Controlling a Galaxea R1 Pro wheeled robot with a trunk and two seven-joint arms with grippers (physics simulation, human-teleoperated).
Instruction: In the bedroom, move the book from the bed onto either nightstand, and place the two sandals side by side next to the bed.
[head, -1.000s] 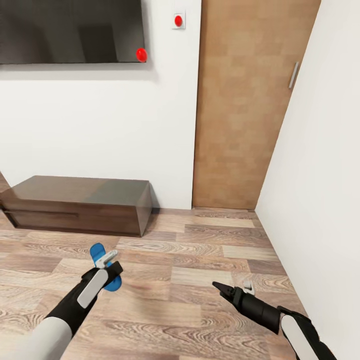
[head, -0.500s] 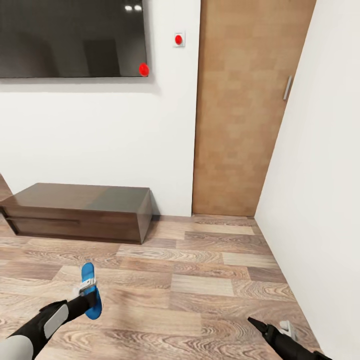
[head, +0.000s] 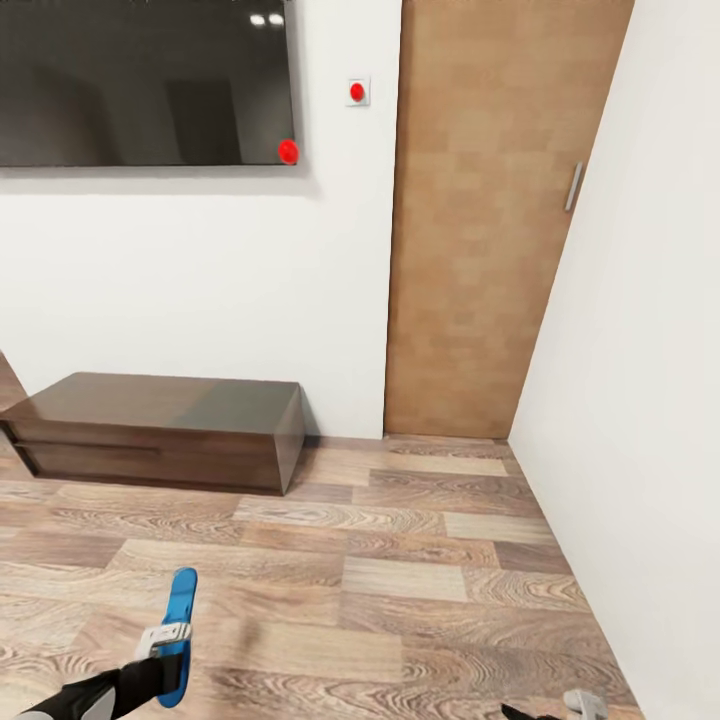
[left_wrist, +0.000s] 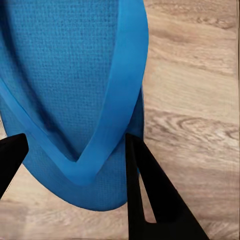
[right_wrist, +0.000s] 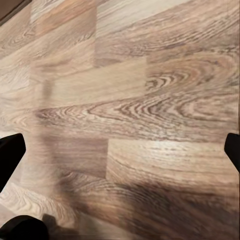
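The blue sandal (head: 179, 635) stands on edge at the lower left of the head view, clamped in the left gripper (head: 165, 650) above the plank floor (head: 400, 580). In the left wrist view its sole (left_wrist: 70, 90) sits between the dark fingers (left_wrist: 150, 195), straps meeting in a V. It looks thin, light and bendy, likely to flop if held by a tip, so a hold across the sole's middle suits it. The right gripper (right_wrist: 120, 165) has its fingers spread wide over bare planks. A low dark cabinet (head: 160, 425) stands against the wall at left, a wooden door (head: 480, 220) right of it.
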